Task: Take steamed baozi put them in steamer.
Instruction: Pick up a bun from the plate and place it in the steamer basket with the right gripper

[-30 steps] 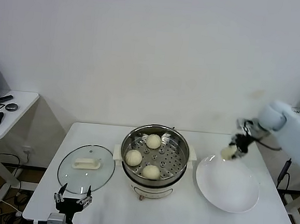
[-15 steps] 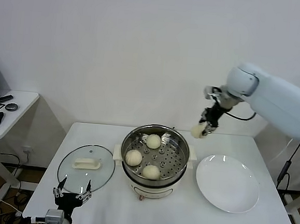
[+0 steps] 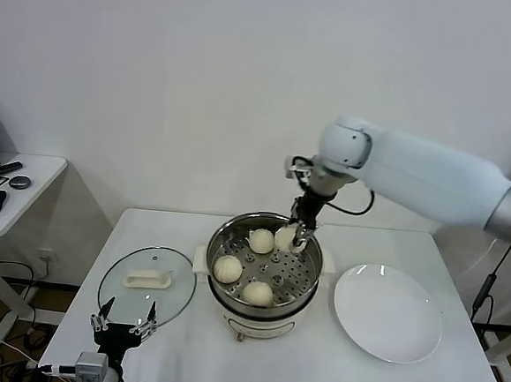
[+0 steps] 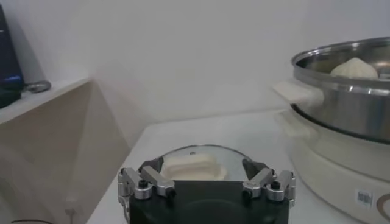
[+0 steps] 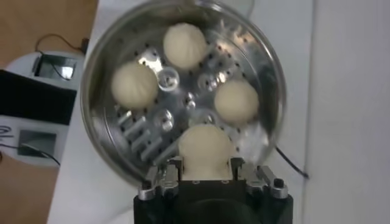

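At the lower left of the head view, your left gripper (image 3: 124, 326) is waiting with its fingers spread, near the glass lid (image 3: 146, 285). At centre, the steamer (image 3: 265, 263) is holding three baozi (image 3: 261, 241) on its perforated tray. Just right of centre, your right gripper (image 3: 299, 239) is clasping the fourth baozi (image 5: 204, 150) over the tray's rear right gap. Lower it to the tray before loosening the grip, keeping clear of the neighbouring buns. The plate (image 3: 388, 313) is lying at the lower right.
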